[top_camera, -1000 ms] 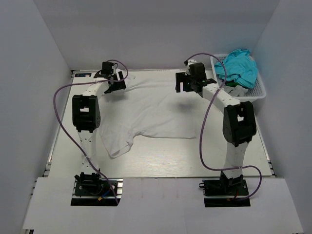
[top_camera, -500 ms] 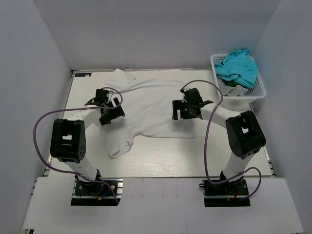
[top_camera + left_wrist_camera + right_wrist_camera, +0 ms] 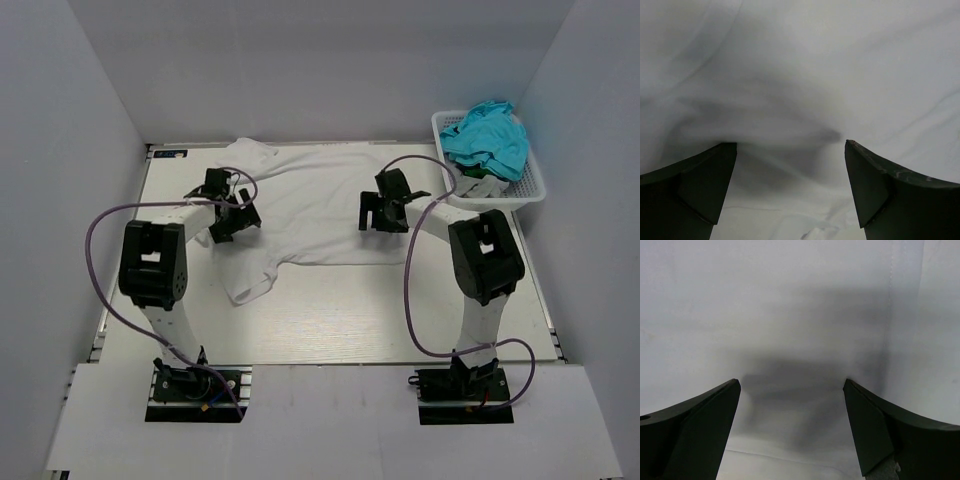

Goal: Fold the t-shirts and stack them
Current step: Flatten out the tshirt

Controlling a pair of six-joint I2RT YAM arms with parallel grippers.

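White t-shirt [image 3: 310,200] spread flat on the worktop [image 3: 350,310]. Left gripper [image 3: 790,145] and right gripper [image 3: 791,382] are both spread wide and empty, close above the cloth.

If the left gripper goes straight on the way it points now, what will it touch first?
Most likely the white t-shirt: in its wrist view the cloth fills everything ahead of the open left gripper. How near it is, I cannot tell.
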